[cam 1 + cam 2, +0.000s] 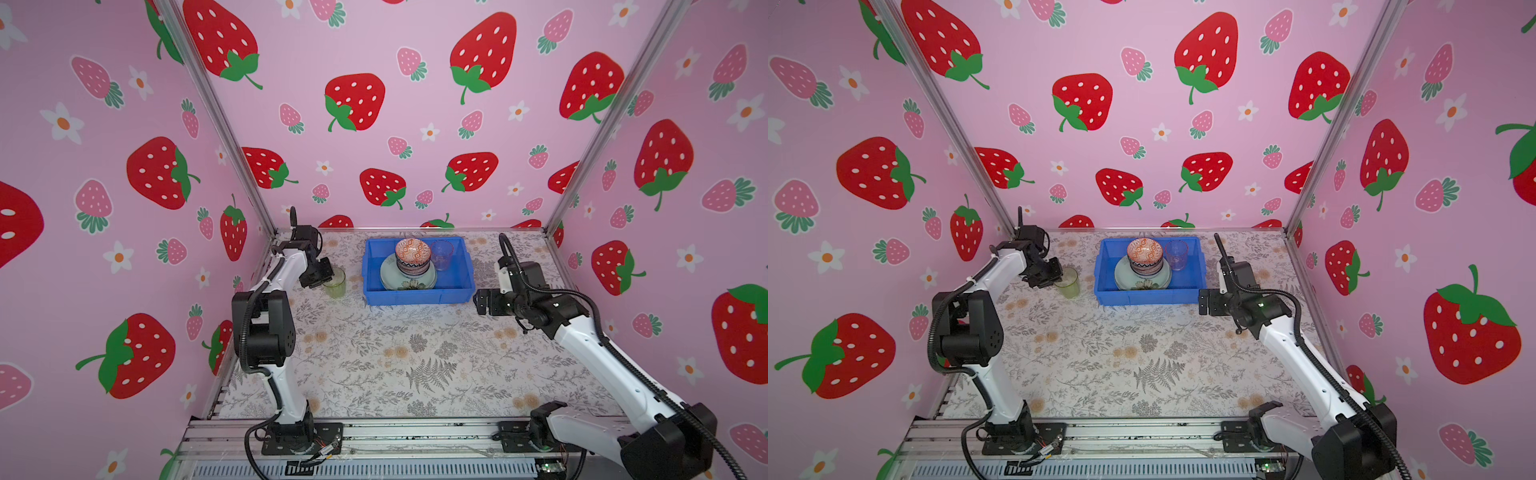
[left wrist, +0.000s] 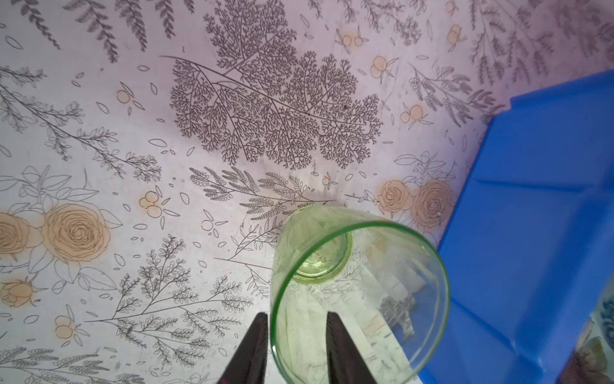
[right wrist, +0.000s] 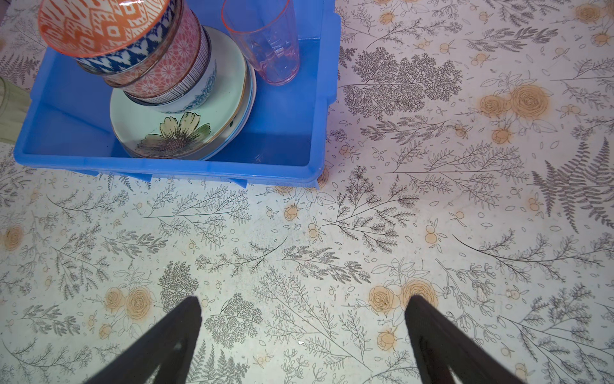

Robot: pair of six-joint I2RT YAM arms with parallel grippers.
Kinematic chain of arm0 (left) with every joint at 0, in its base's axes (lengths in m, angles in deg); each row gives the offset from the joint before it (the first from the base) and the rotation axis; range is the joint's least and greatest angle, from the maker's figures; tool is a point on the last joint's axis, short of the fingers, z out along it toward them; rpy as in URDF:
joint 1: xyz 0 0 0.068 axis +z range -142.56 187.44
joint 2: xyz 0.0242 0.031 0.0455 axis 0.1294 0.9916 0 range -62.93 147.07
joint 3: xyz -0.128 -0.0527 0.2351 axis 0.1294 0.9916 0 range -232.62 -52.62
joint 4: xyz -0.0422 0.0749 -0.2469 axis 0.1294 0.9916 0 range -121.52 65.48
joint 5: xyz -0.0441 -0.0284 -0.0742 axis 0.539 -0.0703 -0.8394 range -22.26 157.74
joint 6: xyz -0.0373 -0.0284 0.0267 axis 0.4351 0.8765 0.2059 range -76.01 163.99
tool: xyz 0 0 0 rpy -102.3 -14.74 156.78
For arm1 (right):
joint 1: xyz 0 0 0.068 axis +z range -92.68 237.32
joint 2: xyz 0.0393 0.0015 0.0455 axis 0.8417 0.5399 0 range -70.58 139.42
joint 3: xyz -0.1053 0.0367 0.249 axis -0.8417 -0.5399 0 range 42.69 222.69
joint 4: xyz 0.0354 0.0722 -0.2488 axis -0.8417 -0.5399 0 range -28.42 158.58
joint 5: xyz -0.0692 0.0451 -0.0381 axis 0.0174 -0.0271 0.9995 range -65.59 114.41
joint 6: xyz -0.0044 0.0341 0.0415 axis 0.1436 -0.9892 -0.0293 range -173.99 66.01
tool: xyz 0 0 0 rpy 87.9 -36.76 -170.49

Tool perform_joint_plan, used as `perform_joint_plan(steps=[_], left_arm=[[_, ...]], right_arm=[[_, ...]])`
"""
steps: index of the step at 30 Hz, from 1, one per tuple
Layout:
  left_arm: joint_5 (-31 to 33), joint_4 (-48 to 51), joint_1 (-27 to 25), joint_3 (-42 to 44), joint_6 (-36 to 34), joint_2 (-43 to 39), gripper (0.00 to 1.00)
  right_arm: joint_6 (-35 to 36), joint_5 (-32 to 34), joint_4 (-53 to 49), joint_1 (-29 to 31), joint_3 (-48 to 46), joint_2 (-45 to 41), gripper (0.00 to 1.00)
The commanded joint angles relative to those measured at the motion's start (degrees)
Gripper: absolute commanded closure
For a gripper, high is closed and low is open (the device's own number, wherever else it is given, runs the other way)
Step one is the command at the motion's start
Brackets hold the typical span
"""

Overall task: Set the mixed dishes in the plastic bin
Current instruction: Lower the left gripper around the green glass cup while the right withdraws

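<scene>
Straddling the green glass tumbler's point(image 2: 365, 266) wall, my left hand point(image 2: 296, 314) is narrowly parted, one finger inside and one outside, with no grip yet. I judge it a rim pinch for lifting. The tumbler stands upright on the surface point(image 1: 395, 353), just beside the blue plastic bin point(image 1: 417, 296). My right hand point(image 3: 304, 299) gapes wide and empty.
</scene>
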Motion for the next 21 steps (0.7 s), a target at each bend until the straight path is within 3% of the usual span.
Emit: perform_joint_plan(steps=[1, 11, 21], left_arm=[[1.17, 0.12, -0.40, -1.27, -0.57, 0.30, 0.72], [1.24, 1.70, -0.37, -3.31, -1.19, 0.31, 0.87], [1.89, 3.38, -0.65, -4.68, -2.16, 1.52, 0.93]], right_arm=[[0.65, -1.13, -0.50, -0.49, -0.63, -0.76, 0.01], [0.82, -2.25, -0.85, -1.80, 0.81, -0.54, 0.01], [0.21, -3.04, 1.07, -2.16, 1.62, 1.70, 0.01]])
